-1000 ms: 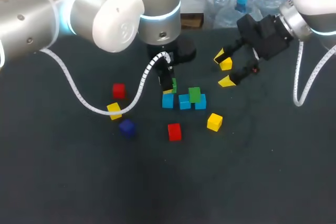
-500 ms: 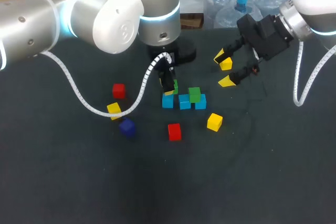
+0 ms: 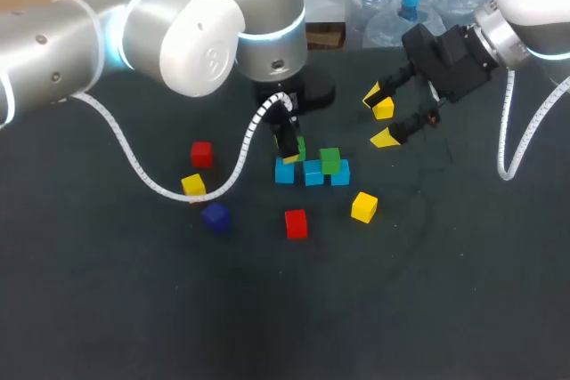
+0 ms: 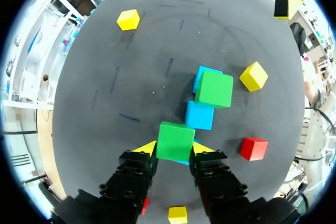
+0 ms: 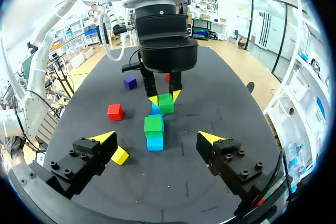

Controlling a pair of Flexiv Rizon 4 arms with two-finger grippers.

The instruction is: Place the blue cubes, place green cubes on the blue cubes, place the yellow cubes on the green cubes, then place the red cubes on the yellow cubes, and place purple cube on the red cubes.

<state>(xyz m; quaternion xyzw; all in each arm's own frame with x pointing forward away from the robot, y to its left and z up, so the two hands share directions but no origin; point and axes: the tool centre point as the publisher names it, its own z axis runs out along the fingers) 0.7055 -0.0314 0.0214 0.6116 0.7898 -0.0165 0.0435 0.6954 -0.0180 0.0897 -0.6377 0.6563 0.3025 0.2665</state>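
Three blue cubes lie in a row mid-table: left, middle and right. One green cube sits on the row's right end. My left gripper is shut on a second green cube, held just over the left blue cube; touching or not, I cannot tell. My right gripper hangs open and empty above the table, behind and right of the row. Loose on the table are two red cubes, three yellow cubes and a purple cube.
The left arm's white cable loops down to the table near the left yellow cube. The dark mat is bare in front and at the right.
My left gripper with its green cube has edged slightly to the right over the left blue cube. The right arm has stayed put.
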